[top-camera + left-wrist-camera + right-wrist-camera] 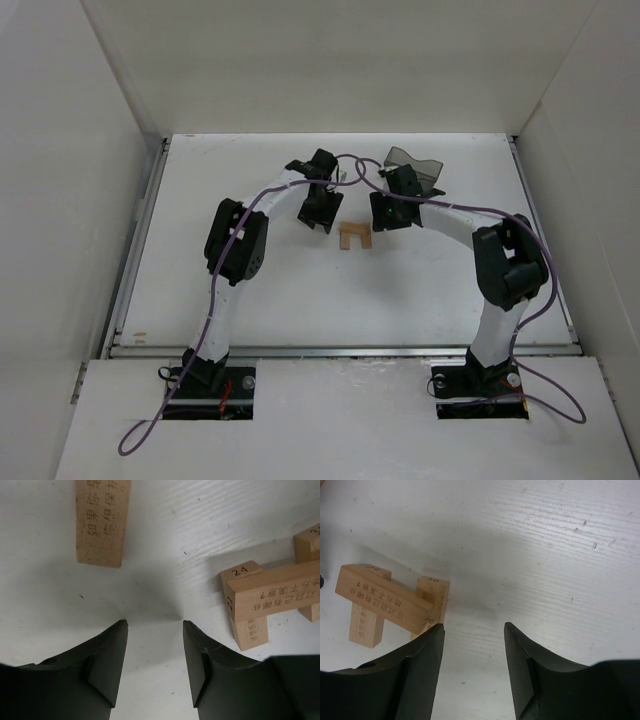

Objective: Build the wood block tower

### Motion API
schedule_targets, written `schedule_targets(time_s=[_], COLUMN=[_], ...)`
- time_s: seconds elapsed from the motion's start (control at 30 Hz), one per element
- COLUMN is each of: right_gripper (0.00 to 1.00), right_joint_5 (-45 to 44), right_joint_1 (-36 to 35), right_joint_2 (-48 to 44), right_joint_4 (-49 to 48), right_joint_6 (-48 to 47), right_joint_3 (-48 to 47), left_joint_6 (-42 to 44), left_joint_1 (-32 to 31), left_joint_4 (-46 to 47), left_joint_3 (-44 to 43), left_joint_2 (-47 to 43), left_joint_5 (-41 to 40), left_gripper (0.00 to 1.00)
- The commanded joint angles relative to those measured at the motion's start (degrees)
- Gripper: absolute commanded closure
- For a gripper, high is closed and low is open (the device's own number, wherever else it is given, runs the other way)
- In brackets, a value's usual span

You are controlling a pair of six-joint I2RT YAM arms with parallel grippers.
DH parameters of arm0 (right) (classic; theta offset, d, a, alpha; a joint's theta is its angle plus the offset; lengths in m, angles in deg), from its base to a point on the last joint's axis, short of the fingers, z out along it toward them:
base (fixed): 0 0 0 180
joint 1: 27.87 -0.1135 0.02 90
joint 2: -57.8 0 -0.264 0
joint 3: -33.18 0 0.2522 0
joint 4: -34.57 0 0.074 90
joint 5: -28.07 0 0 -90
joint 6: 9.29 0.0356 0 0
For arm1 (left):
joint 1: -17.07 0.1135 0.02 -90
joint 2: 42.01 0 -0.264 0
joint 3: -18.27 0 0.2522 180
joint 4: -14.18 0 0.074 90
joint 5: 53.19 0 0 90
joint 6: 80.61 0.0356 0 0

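The tower (355, 237) is two tan bars lying side by side with one bar laid crosswise on top, at the table's middle. It shows at the right of the left wrist view (270, 597) and at the left of the right wrist view (385, 602). A loose wood block (102, 522) lies flat ahead of my left gripper (155, 625), which is open and empty over bare table, left of the tower (319, 226). My right gripper (474, 627) is open and empty just right of the tower (379, 225), its left fingertip close to a lower bar.
A dark translucent grey bin (413, 167) stands behind the right gripper. White walls enclose the table (250, 300) on the left, back and right. Purple cables run along both arms.
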State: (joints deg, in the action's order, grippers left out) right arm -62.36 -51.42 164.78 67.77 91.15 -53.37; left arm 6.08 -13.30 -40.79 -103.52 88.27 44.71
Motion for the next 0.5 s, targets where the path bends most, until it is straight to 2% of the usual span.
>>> schedule_targets(time_s=[0.0, 0.47], right_gripper=[0.43, 0.43], right_joint_5=[-0.5, -1.6], right_joint_1=[0.4, 0.4], right_joint_2=[1.0, 3.9], right_joint_4=[-3.4, -2.1], right_joint_6=[2.1, 5.6], right_joint_3=[-1.2, -2.4], left_joint_6=[-3.9, -7.3], left_joint_1=[0.2, -1.9], left_joint_4=[1.9, 3.1], left_joint_3=[-1.4, -0.3], left_joint_2=[-0.6, 1.7], left_joint_5=[0.7, 2.8], left_gripper=[0.55, 0.55])
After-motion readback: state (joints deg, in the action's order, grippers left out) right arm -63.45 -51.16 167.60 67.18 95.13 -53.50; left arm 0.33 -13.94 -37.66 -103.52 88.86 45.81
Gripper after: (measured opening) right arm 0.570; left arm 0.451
